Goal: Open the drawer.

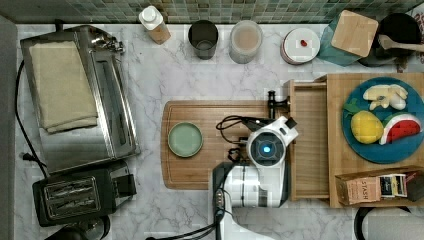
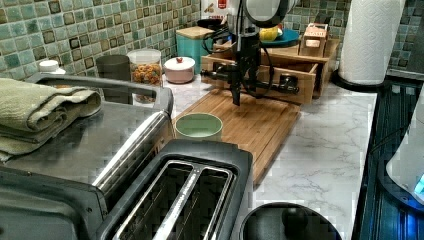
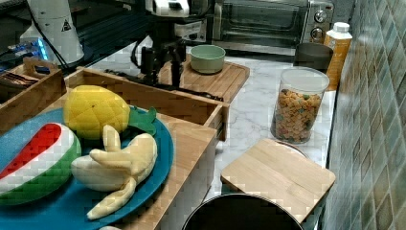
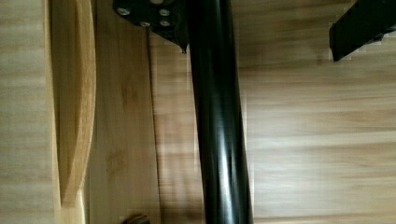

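The light-wood drawer (image 1: 307, 145) stands partly pulled out of the wooden cabinet (image 1: 345, 165) toward the top view's left, its plain bottom showing. Its long black bar handle (image 4: 217, 130) runs along the front, over the edge of the cutting board (image 1: 220, 165). My gripper (image 3: 161, 72) hangs over the handle with its fingers open on either side of the bar. In the wrist view one finger (image 4: 149, 14) sits close beside the bar and the other (image 4: 362, 23) stands well apart from it. In the left view the gripper (image 2: 237, 95) points straight down in front of the drawer front (image 2: 295, 70).
A green bowl (image 1: 185, 139) sits on the cutting board. The cabinet top carries a blue fruit plate (image 1: 382, 120) and a tea box (image 1: 357, 189). Jars and a cup (image 1: 203, 39) line the tiled wall. A toaster oven (image 1: 75, 95) and toaster (image 1: 80, 192) stand at the top view's left.
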`<action>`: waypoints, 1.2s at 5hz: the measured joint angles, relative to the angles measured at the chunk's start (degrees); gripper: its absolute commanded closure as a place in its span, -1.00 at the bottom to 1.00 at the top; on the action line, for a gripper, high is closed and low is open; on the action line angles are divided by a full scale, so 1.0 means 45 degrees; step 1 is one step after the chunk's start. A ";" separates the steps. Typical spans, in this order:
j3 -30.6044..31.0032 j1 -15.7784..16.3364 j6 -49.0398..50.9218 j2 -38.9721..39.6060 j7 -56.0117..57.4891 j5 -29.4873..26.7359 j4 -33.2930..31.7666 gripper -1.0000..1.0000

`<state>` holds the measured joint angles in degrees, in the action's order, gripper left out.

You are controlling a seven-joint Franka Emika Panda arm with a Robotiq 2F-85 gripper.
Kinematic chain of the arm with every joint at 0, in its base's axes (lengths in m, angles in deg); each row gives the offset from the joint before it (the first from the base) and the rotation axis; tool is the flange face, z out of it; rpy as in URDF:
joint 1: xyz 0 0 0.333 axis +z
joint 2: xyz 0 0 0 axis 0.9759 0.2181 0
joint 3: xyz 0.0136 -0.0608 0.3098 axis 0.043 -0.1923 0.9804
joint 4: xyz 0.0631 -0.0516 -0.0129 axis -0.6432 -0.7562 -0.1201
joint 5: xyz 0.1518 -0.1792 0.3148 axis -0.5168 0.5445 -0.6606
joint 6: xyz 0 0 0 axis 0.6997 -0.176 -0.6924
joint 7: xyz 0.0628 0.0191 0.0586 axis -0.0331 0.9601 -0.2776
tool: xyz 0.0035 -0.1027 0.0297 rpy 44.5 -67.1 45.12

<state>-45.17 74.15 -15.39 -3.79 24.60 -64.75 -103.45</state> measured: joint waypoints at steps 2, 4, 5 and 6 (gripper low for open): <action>0.1161 0.0338 0.0112 -0.0242 0.0000 -0.0204 -0.0274 -1.00; 0.1632 0.0303 0.0124 -0.0268 0.0000 -0.1229 -0.0274 -1.00; 0.1669 0.0433 0.0696 -0.0259 -0.0584 -0.1618 -0.0099 -1.00; 0.1713 0.0674 0.1007 -0.0229 -0.1299 -0.1610 0.0075 -1.00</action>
<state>-37.46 77.18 -10.86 -4.82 18.75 -72.00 -103.11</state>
